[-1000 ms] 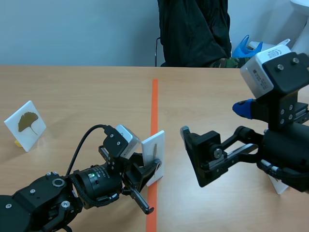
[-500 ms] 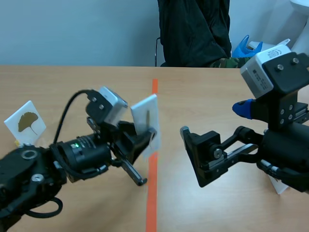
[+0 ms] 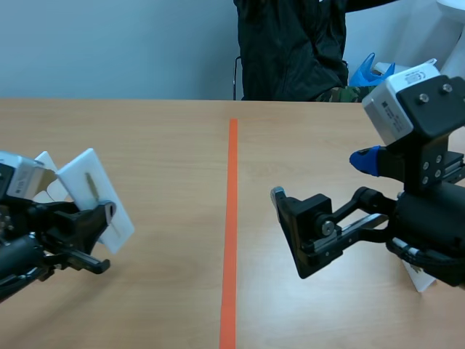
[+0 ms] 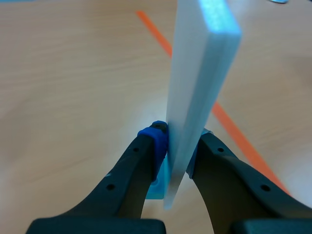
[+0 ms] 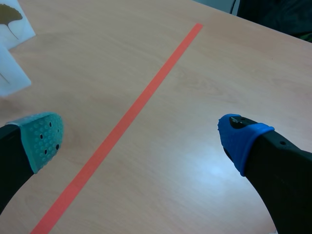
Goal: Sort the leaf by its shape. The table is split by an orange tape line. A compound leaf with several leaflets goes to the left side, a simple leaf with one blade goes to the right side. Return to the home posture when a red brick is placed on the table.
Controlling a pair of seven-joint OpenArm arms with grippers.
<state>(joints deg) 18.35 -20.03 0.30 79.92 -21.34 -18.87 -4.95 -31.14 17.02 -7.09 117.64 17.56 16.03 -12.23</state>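
Note:
My left gripper (image 3: 96, 238) is shut on a white leaf card (image 3: 96, 198), held tilted above the table's left side, well left of the orange tape line (image 3: 230, 218). In the left wrist view the card (image 4: 200, 83) shows edge-on between the fingers (image 4: 155, 139), so its leaf face is hard to read. Just behind it stands a second white card (image 3: 46, 169), mostly hidden here; the right wrist view shows a ginkgo leaf on that card (image 5: 12, 17). My right gripper (image 3: 320, 178) hangs open over the right side, nothing between its pads (image 5: 44, 139).
A person in a dark jacket (image 3: 290, 43) sits across the table, with a blue bag (image 3: 367, 73) beside them. Another white card (image 3: 418, 280) peeks out under the right arm. The tape line (image 5: 141, 105) runs under the right gripper.
The left arm lifted the card from the orange line and carried it far to the left, close to the ginkgo card. The right arm stayed still.

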